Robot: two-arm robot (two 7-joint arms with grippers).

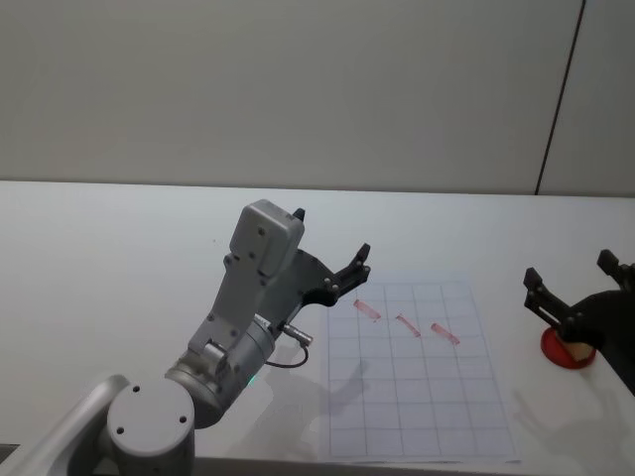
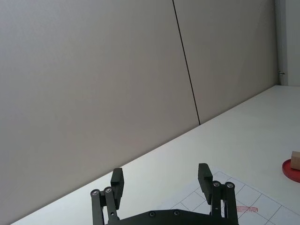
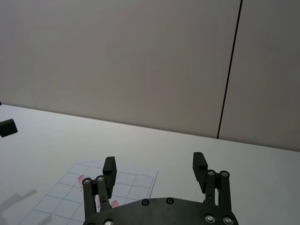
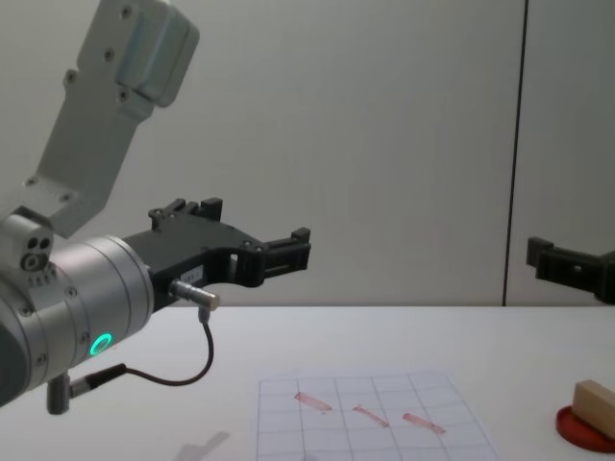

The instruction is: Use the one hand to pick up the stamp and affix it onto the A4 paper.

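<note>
The stamp point(image 1: 574, 346), a small tan wooden block, stands on a round red ink pad point(image 1: 562, 353) to the right of the A4 paper point(image 1: 417, 397). It shows again, side-on, in the chest view as the stamp point(image 4: 594, 398) and at the edge of the left wrist view as the stamp point(image 2: 295, 160). The gridded paper bears three slanted reddish marks point(image 1: 401, 323). My right gripper point(image 1: 571, 270) hovers open just above and behind the stamp, holding nothing. My left gripper point(image 1: 335, 246) is raised over the paper's far left corner, open and empty.
The white table point(image 1: 119, 248) runs back to a grey wall with a dark vertical seam point(image 1: 558, 99). My left arm's bulky wrist and cable point(image 4: 183, 365) hang over the near left of the table.
</note>
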